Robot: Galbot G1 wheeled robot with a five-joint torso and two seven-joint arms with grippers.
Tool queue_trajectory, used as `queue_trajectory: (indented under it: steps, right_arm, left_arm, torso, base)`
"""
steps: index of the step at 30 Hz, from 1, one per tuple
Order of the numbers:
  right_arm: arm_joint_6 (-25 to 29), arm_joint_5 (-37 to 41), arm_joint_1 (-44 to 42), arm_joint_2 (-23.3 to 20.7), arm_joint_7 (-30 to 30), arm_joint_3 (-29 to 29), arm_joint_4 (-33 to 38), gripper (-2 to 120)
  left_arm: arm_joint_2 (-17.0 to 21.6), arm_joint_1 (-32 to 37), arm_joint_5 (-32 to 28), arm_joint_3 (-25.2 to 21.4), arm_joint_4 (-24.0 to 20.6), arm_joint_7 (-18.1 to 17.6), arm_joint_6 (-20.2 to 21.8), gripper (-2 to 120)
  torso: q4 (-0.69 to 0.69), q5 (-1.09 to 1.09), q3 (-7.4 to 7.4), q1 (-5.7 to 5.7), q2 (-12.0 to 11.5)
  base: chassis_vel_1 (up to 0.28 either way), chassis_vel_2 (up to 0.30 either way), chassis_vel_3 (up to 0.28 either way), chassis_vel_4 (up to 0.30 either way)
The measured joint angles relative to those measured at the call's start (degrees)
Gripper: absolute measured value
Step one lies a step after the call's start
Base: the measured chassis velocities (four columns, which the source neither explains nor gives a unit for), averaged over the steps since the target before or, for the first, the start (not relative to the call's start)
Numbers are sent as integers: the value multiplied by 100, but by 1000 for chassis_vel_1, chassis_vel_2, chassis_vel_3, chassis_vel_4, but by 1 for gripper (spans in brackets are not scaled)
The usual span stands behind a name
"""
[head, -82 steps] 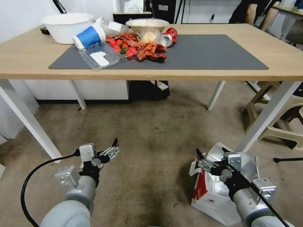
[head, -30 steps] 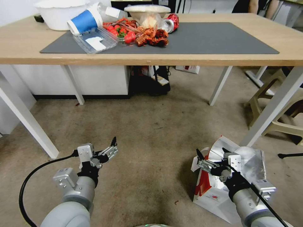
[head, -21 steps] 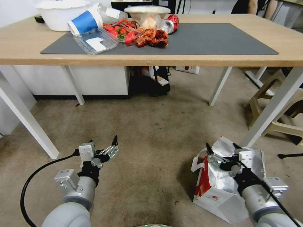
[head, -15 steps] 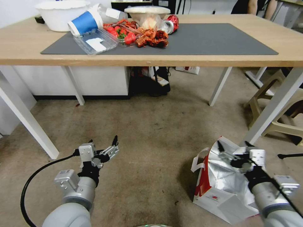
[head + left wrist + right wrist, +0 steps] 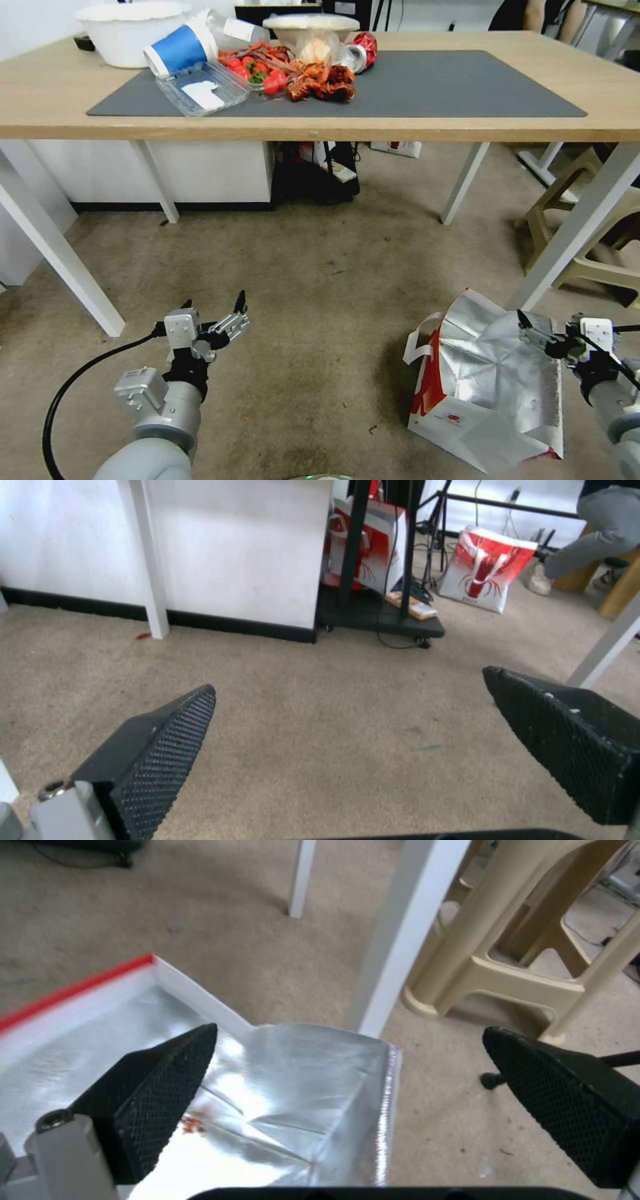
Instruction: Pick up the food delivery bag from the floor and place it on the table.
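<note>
— Where is the bag (image 5: 490,393) found?
— It is seen standing on the floor (image 5: 320,313), its foil-lined mouth open, just beside a white leg at the right end of the bench (image 5: 413,127).
— And the pincers?
— The right pincer (image 5: 547,327) is held spread wide above the bag's far right rim, nothing gripped. The left pincer (image 5: 213,310) is held wide too, over bare floor, well apart from the bag.

White food delivery bag (image 5: 460,421) (red sides, silver lining), brown-grey floor (image 5: 320,280).
</note>
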Motion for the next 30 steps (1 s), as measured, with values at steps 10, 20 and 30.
queue_trajectory:
  steps: [10, 20, 30]
  right_arm:
    - [-207, -112, 665, -427, 79, -379, -782, 100]
    - [-379, -117, 1128, -748, 148, -834, -1360, 100]
    - [-938, -12, 1604, -1016, 316, -1191, -1840, 100]
  left_arm:
    - [-55, 5, 52, 38, 61, -9, -75, 100]
    - [-97, -65, 67, 40, 171, -32, -92, 100]
    - [-170, -95, 88, 109, 242, -60, -108, 100]
  torso:
    - [2, -1, 0, 1, 4]
    - [2, -1, 0, 1, 5]
    - [0, -2, 0, 1, 7]
  base:
    - [0, 0, 0, 0]
    - [0, 0, 0, 0]
    - [0, 0, 0, 0]
